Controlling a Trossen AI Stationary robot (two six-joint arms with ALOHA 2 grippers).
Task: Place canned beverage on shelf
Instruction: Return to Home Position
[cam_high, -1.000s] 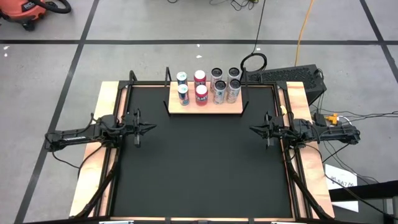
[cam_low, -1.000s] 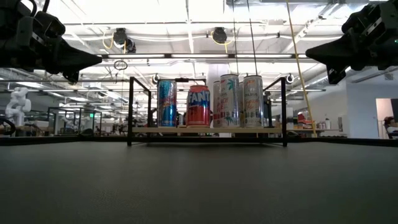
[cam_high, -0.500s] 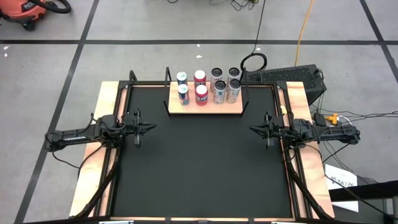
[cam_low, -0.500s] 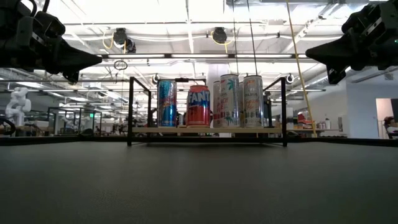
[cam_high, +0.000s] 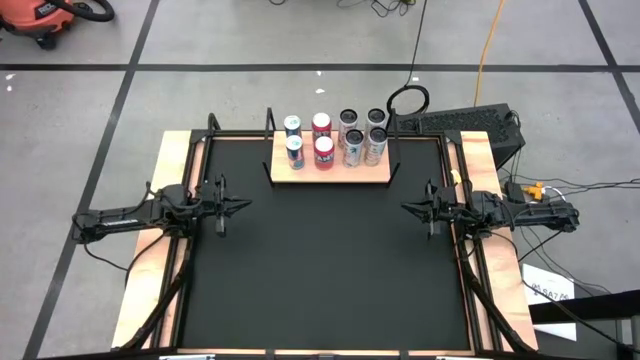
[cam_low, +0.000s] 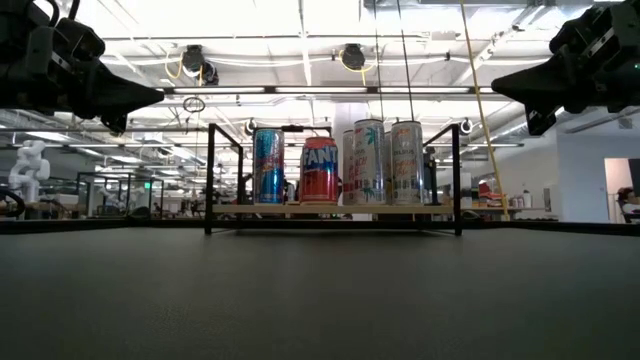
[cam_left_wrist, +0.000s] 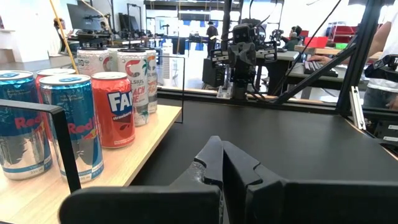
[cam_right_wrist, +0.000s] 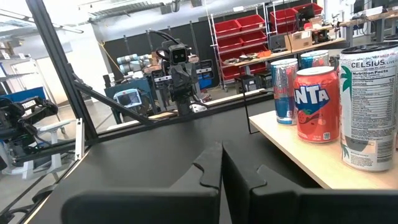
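The shelf (cam_high: 330, 172), a small light-wood board with black side brackets, stands at the far middle of the black mat. Several cans stand upright on it: two blue (cam_high: 294, 152), two red (cam_high: 323, 151) and several silver (cam_high: 354, 146). They also show in the low view (cam_low: 320, 170), the left wrist view (cam_left_wrist: 114, 109) and the right wrist view (cam_right_wrist: 317, 102). My left gripper (cam_high: 246, 205) is shut and empty above the mat's left side. My right gripper (cam_high: 405, 208) is shut and empty above the mat's right side.
The black mat (cam_high: 320, 270) lies between light-wood strips (cam_high: 160, 240) along the table's sides. A black frame rail (cam_high: 320, 135) runs along the far edge. A dark box with cables (cam_high: 480, 125) sits at the far right corner.
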